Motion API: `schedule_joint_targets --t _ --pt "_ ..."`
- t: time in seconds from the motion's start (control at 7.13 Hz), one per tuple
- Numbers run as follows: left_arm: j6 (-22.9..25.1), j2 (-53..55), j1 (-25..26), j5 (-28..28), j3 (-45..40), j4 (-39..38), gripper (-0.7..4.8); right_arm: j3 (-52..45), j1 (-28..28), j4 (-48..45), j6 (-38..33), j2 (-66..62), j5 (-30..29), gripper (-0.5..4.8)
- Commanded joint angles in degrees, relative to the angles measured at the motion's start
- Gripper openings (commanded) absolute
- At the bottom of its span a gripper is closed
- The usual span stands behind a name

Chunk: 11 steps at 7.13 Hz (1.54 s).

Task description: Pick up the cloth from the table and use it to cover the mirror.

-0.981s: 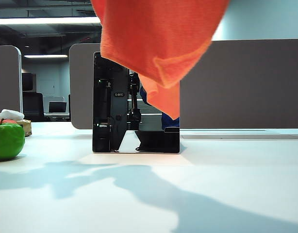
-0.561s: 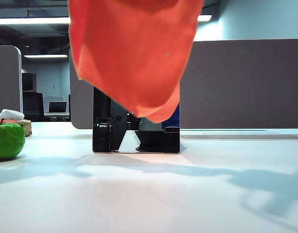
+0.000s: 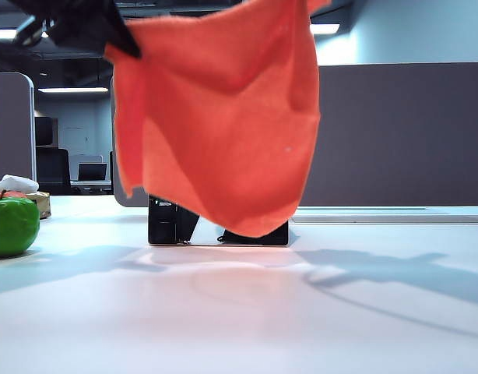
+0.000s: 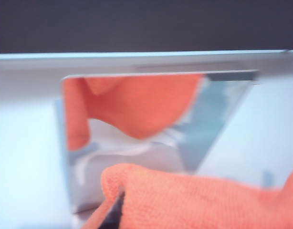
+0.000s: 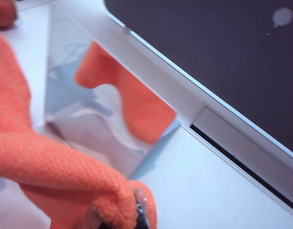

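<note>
orange cloth (image 3: 216, 125) hangs spread flat before the upright mirror (image 3: 173, 226); left gripper (image 4: 113, 217) and right gripper (image 5: 137, 214) each pinch a top corner.

Table (image 3: 247, 319): broad, smooth, white, filling the lower half of the exterior view. Standing on it, centre frame: mirror (image 3: 173, 226), only its dark lower edge and base visible. At the left edge: green apple (image 3: 12, 224); behind it a small tan item (image 3: 43, 204), unidentifiable, and a white rag (image 3: 15, 185) on top. Soft grey shadows crossed the surface.
</note>
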<state>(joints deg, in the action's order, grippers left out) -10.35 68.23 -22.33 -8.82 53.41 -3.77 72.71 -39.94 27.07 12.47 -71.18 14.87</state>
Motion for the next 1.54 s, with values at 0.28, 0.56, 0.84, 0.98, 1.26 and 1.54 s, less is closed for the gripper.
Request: schedule_joint_targets --t 0.28,0.56,0.84,0.98,1.26,1.54 --pt "3.0 0.7 0.0 6.7 0.2 7.3 -0.06 0.2 4.7 -8.3 -0.8 -1.0 -1.3 -0.06" --pt "5.9 0.7 0.0 11.8 0.2 17.9 -0.06 0.3 5.6 -14.1 -0.4 -3.1 -2.6 -0.06" --pt "5.9 1.4 0.0 14.1 0.2 21.0 -0.06 0.2 5.7 -15.3 -0.5 -4.5 0.6 -0.06" --pt "5.2 5.9 0.0 14.0 0.2 20.1 -0.06 0.3 7.3 -15.2 -0.5 -5.5 4.0 -0.06" --pt "4.3 7.7 0.0 14.0 0.2 18.5 -0.06 0.2 8.6 -15.1 -0.7 -5.9 4.9 -0.06" --pt "4.3 8.0 0.0 14.1 0.2 17.5 -0.06 0.2 8.7 -14.8 -0.9 -7.5 4.7 -0.06"
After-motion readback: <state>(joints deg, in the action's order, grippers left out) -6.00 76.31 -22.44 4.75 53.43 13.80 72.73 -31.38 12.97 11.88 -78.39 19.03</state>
